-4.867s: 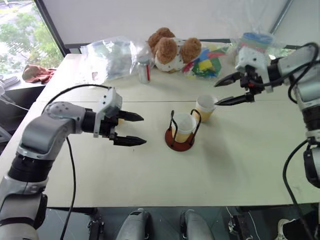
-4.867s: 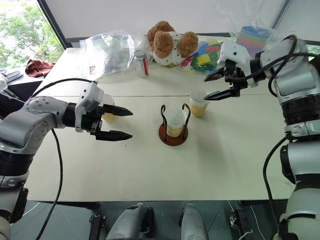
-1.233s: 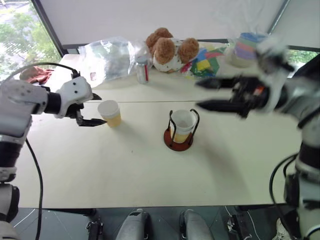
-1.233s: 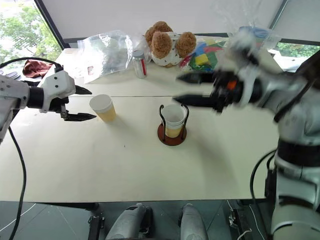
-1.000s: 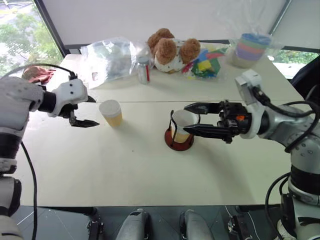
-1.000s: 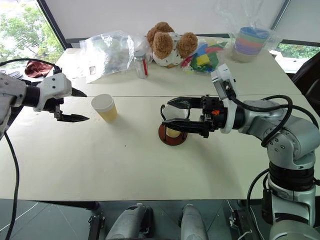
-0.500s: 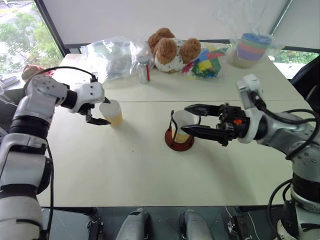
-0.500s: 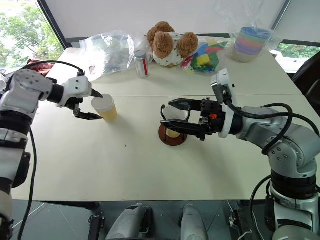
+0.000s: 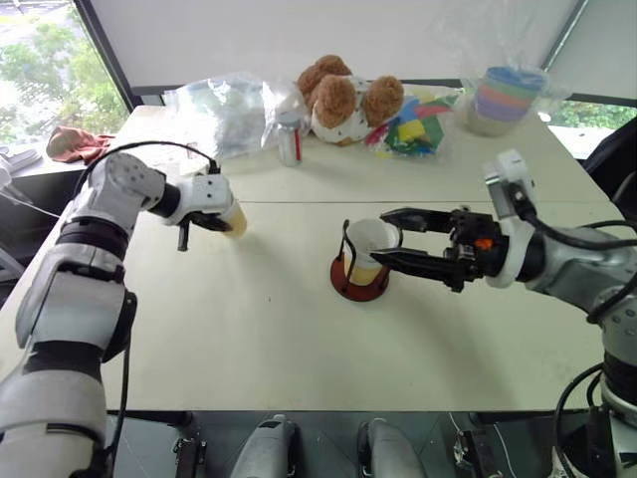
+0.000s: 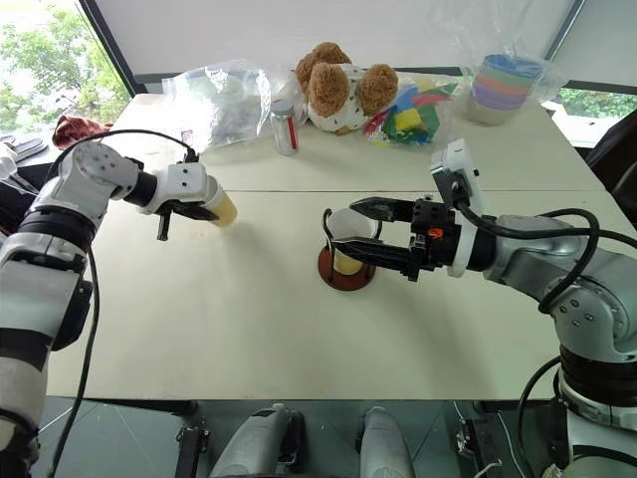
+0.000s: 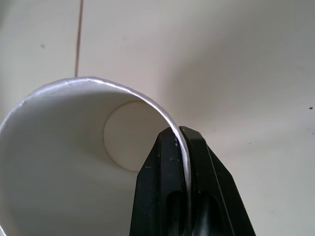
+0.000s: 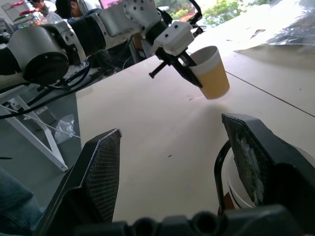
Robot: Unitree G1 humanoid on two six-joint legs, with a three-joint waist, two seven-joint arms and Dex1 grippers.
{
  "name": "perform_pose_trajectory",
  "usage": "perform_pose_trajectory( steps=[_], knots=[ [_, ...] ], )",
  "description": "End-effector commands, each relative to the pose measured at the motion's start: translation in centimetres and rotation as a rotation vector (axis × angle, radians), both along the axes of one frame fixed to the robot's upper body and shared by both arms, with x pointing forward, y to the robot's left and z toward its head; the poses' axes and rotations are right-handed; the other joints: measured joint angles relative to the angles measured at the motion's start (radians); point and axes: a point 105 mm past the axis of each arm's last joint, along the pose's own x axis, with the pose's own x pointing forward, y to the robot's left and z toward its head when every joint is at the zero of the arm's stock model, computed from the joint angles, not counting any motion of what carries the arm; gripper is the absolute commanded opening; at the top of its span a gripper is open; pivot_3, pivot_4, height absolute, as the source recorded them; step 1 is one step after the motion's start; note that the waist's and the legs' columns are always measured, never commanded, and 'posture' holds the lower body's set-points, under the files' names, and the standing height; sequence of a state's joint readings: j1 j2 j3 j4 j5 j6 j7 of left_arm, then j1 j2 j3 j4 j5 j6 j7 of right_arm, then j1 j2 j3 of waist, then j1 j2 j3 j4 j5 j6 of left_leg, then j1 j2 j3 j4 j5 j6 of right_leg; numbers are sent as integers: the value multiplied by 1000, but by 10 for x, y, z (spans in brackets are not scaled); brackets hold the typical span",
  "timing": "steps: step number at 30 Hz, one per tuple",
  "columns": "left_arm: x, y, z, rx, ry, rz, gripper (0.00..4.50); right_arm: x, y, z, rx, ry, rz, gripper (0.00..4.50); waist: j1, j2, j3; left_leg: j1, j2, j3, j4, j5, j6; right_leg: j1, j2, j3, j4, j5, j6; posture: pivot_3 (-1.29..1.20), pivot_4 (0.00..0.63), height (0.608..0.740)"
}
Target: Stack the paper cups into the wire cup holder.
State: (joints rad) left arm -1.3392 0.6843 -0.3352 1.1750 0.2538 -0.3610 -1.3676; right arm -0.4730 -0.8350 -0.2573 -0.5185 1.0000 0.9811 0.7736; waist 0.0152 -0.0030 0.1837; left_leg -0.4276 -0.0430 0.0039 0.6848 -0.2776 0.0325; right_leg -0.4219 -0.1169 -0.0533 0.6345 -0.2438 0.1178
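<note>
Left claw in the head views pinches the rim of the last loose paper cup on the counter, well to the left of the wire cup holder; the holder stands mid-counter with white cup rims already nested inside it, though how many sit there I cannot count from here. Right claw hovers wide open and empty, its fingers flanking the holder's top without a grip on anything. From the left wrist view, the two black fingers are shut on the cup's wall, one inside and one outside the white rim, and the cup looks tipped over the bare counter. From the right wrist view, the open fingers frame the gripped cup in the distance and the holder's wire loop close by. Judged from this, most stacking is done; carrying this cup across and dropping it in remains
</note>
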Motion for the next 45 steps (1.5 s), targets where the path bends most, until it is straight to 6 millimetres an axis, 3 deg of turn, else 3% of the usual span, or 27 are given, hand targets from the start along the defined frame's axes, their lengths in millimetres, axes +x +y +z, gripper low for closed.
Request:
perform_pose_trajectory(
  steps=[1, 4, 6, 14, 18, 23, 32, 39, 41, 45],
  knots=[
    [-11, -42, 71, -100, -76, -181, 38, 3, -30, 3, -84, -44, -136, 3537, 6, -1, 0, -1, 0, 0, 0, 0, 0, 0, 0, 0, -1, 0, 0, 0, 150, 740],
    [-30, -90, 113, -217, -67, -366, 38, 4, -59, -8, -185, -33, -273, 3537, 20, -2, 0, -2, -1, 1, 1, -1, 2, 0, -1, -1, -3, 0, 0, 0, 150, 740],
    [-42, -119, 127, -267, -51, -472, 38, 1, -69, -9, -188, -37, -325, 3537, 21, -2, 0, -2, -1, 2, 1, -2, 3, 1, -2, 0, -3, 0, 0, 0, 150, 740],
    [-62, -179, 107, -190, 48, -673, 38, -18, -69, -11, -132, -62, -401, 3537, -2, -1, 0, 1, 1, 2, 1, -2, 3, 1, -1, 0, -1, 0, 0, 0, 150, 740],
    [-67, -189, 90, -123, 97, -720, 38, -25, -70, -14, -119, -61, -440, 3537, -4, -1, 0, 2, 1, 2, 2, -2, 3, 0, -1, 1, -1, 0, 0, 0, 150, 740],
    [-66, -182, 72, -3, 93, -746, 38, -28, -69, -17, -107, -56, -459, 3537, -2, -1, 0, 1, 1, 2, 2, -2, 3, 0, -1, 1, -2, 0, 0, 0, 150, 740],
    [-72, -185, 60, 63, 127, -789, 38, -22, -70, -30, -80, -31, -495, 3537, -1, -2, 0, 1, 1, 2, 2, -2, 3, 1, -1, 2, -3, 0, 0, 0, 150, 740],
    [-69, -189, 54, 108, 124, -788, 38, -19, -69, -28, -58, -37, -503, 3537, 0, -2, 0, 1, 1, 2, 2, -2, 3, 1, -1, 2, -3, 0, 0, 0, 150, 740],
    [-68, -193, 54, 90, 122, -788, 807, -19, -69, -29, -56, -36, -504, 3537, 0, -2, 0, 1, 1, 2, 2, -2, 3, 1, -1, 2, -3, 0, 0, 0, 150, 740],
    [-69, -199, 62, 34, 114, -784, 2756, -19, -70, -32, -52, -28, -507, 3537, -1, -2, 0, 1, 1, 2, 2, -2, 3, 1, -1, 2, -3, 0, 0, 0, 150, 740]
  ],
)
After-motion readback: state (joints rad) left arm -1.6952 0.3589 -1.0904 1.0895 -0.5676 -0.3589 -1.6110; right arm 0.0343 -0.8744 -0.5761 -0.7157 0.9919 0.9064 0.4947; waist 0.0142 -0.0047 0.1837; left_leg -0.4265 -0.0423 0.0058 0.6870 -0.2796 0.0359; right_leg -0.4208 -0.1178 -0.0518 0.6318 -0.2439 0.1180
